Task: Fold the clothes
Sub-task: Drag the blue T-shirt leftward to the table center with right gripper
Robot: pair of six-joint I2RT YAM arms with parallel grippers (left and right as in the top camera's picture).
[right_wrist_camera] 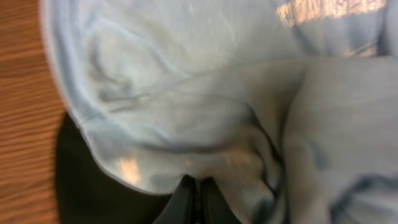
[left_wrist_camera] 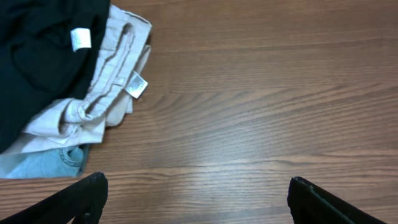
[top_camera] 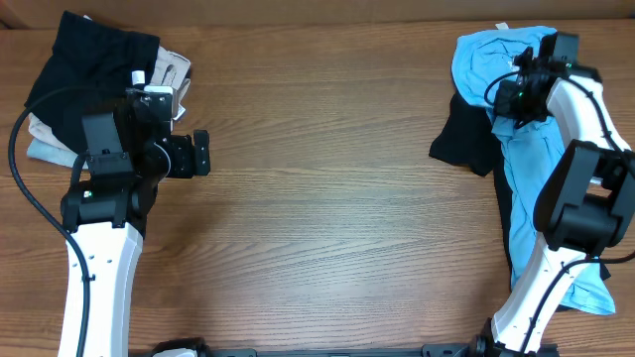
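Observation:
A light blue garment (top_camera: 486, 61) lies crumpled at the far right over a black garment (top_camera: 466, 139); its blue cloth trails down the right edge. My right gripper (top_camera: 516, 94) is shut on the light blue garment (right_wrist_camera: 186, 93), fingers (right_wrist_camera: 199, 190) pinched into a fold, the black garment (right_wrist_camera: 81, 180) beneath. A pile of folded clothes sits at the far left: a black garment (top_camera: 94, 55) over a beige one (top_camera: 171, 69). My left gripper (top_camera: 201, 153) is open and empty over bare table, right of the pile. The left wrist view shows the black garment (left_wrist_camera: 43, 56), beige garment (left_wrist_camera: 106, 93), and light denim (left_wrist_camera: 43, 163).
The wooden table (top_camera: 327, 198) stretches between the two arms. A black cable (top_camera: 25, 188) loops beside the left arm. The left arm's white base (top_camera: 99, 288) stands at the near left, the right arm's (top_camera: 536, 288) at the near right.

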